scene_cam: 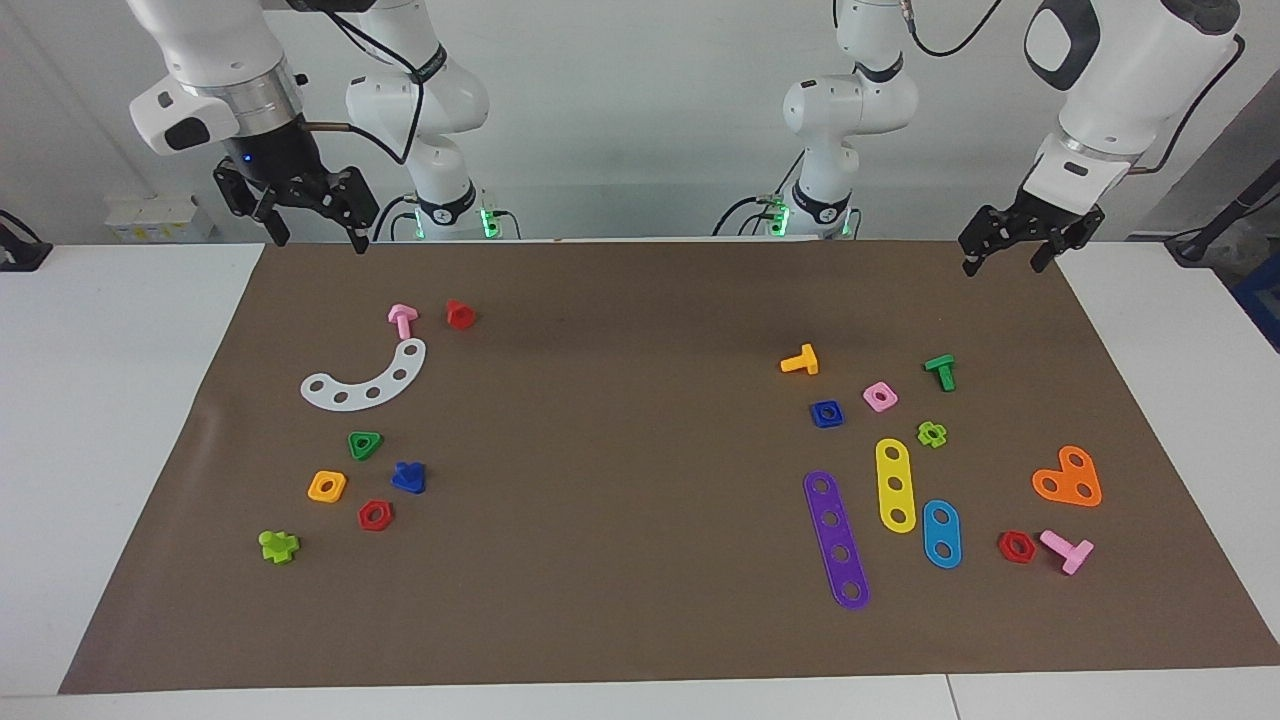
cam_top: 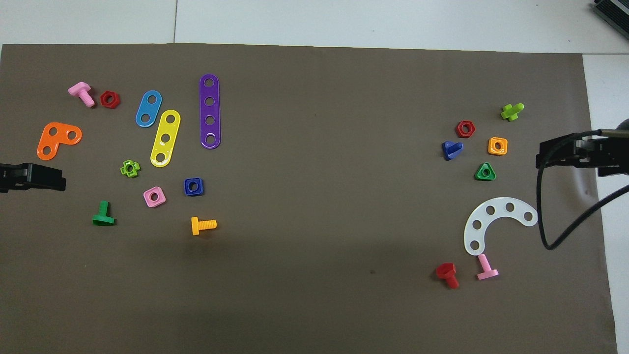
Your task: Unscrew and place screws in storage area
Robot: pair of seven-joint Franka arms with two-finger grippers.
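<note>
The dark-blue screw (scene_cam: 408, 478) lies loose on the brown mat, apart from its blue square nut (scene_cam: 826, 413). It rests in the storage area (scene_cam: 365, 482), among a green triangle nut (scene_cam: 365, 444), orange square nut (scene_cam: 327, 486), red hexagon nut (scene_cam: 375, 515) and lime cross (scene_cam: 279, 546). In the overhead view the screw (cam_top: 451, 149) is toward the right arm's end and the nut (cam_top: 193, 187) toward the left arm's end. My right gripper (scene_cam: 320, 243) is open and empty, raised over the mat's robot-side edge. My left gripper (scene_cam: 1002, 266) is open and empty, raised over the left arm's end of the mat.
A white curved strip (scene_cam: 365, 378), pink bolt (scene_cam: 402, 320) and red bolt (scene_cam: 460, 314) lie near the storage area. At the left arm's end lie purple (scene_cam: 837, 540), yellow (scene_cam: 895, 485) and blue (scene_cam: 941, 533) plates, an orange heart (scene_cam: 1068, 478), and orange (scene_cam: 800, 360) and green (scene_cam: 940, 371) bolts.
</note>
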